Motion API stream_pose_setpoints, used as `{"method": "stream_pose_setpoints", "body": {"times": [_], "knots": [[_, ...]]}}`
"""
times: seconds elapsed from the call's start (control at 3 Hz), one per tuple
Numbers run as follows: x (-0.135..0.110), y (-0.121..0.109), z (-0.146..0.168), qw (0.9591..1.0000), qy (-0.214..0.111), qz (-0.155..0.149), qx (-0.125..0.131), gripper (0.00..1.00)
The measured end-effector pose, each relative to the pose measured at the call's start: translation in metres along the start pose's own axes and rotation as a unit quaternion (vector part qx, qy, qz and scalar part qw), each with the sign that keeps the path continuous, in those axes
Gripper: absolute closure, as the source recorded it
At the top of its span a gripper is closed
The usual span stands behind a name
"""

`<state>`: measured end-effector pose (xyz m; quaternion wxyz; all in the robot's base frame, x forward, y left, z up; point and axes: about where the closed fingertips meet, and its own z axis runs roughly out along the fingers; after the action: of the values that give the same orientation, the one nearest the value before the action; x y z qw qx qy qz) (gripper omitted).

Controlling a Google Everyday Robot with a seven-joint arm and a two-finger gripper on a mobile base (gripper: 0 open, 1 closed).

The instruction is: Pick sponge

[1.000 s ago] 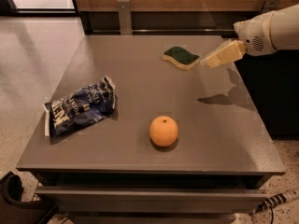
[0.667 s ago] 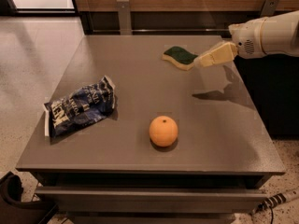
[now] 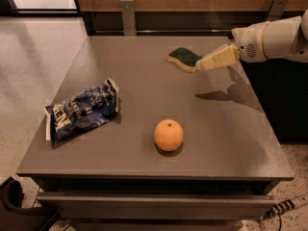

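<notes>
Sponge (image 3: 183, 57) lies flat near the far right of the table (image 3: 202, 129), green side up. Tool (image 3: 208, 63) sits just beside it; its opening I cannot tell. Sponge is likely light, soft and compressible: pinch across its 2 long sides.

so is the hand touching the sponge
No. In the camera view the hand at the far right of the table meets the sponge with no gap showing, yet its shadow falls well clear, so it hangs above.

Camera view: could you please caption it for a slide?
Cream two-finger gripper beside the green-topped pale yellow sponge, far side of the grey table.
</notes>
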<state>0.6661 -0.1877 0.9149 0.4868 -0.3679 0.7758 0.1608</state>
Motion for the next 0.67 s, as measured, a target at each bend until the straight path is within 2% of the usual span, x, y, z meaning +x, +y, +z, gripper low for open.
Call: {"method": "stream_pose_setpoints", "body": {"times": [0.33,0.67], "knots": [[0.010,-0.008,0.027,0.9992,-0.039,0.013,-0.003,0.00],[0.027,-0.012,0.074,0.9951,-0.094,0.025,-0.017,0.00]]}}
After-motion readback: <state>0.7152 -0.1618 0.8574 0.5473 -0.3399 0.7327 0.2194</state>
